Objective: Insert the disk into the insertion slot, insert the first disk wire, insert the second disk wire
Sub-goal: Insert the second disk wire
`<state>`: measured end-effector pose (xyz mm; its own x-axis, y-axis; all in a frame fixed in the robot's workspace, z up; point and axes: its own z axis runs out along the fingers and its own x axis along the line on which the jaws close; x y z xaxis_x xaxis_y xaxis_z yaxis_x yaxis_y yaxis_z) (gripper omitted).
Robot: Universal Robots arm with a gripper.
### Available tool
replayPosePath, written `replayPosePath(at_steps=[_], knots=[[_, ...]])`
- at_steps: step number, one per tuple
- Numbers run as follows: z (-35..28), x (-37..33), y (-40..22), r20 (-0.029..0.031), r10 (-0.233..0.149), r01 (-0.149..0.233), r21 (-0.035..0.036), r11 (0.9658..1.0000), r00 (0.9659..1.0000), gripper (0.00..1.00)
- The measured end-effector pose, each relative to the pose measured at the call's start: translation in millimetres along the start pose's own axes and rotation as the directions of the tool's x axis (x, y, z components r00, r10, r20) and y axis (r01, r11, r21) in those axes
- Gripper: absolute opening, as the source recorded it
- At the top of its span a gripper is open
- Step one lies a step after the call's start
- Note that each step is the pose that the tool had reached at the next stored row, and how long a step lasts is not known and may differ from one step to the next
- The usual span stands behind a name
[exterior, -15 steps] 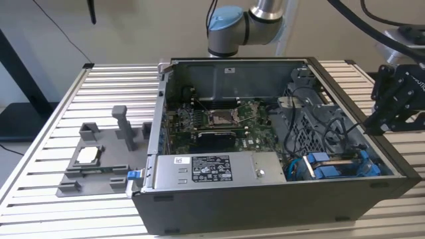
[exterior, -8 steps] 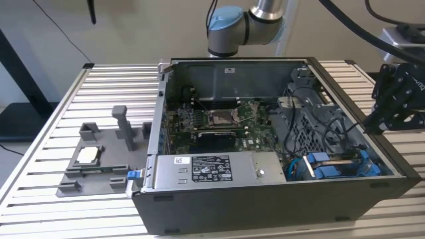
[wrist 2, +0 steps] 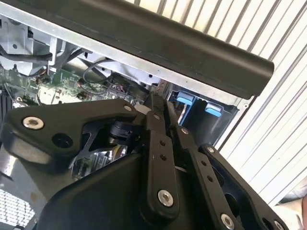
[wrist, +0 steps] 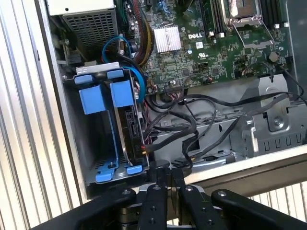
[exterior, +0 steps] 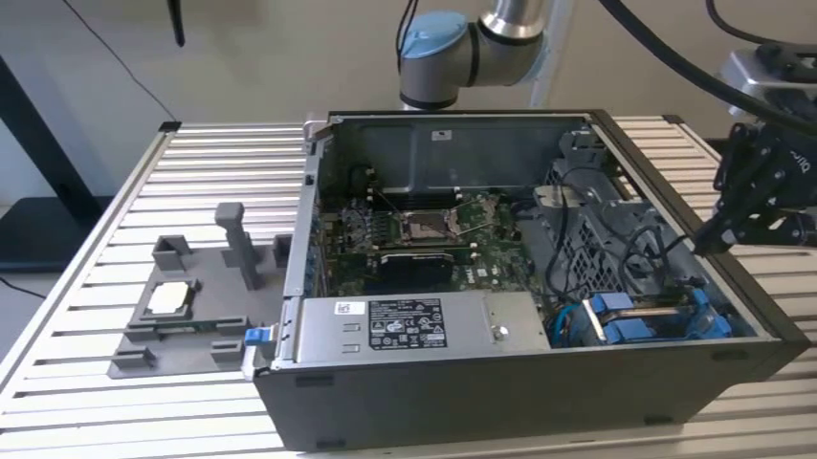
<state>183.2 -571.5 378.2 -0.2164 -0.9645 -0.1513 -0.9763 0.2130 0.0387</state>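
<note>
Ribbed metal table [exterior: 90, 277] carries it all. The open case [exterior: 511, 406] sits square on the slats. Just beside the case, toward the exterior view's left, a grey fixture [exterior: 141, 339] lies flat on the table.

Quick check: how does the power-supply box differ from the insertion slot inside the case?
The power-supply box is a closed grey box with a printed label on its upper face; the insertion slot is an open grey bay with bright blue plastic fittings. The box lies along the near wall toward the exterior view's left; the slot sits in the near corner on the exterior view's right. Both are grey metal and sit inside the case.
</note>
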Motion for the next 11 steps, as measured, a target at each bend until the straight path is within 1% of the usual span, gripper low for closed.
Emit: replayPosePath(at_steps=[2,3,5,6,11], knots=[[-0.3,0.2,0.8,-0.0003,0.0,0.0,0.0003,1.0,1.0,0.18],[-0.6,0.3,1.6,-0.0005,0.0,0.0,0.0003,1.0,1.0,0.15],[-1.4,0.5,3.9,-0.0002,0.0,0.0,0.0002,1.0,1.0,0.15],[-1.7,0.5,4.7,-0.0003,0.0,0.0,0.0003,1.0,1.0,0.11],[-1.7,0.3,5.0,-0.0002,0.0,0.0,0.0002,1.0,1.0,0.11]])
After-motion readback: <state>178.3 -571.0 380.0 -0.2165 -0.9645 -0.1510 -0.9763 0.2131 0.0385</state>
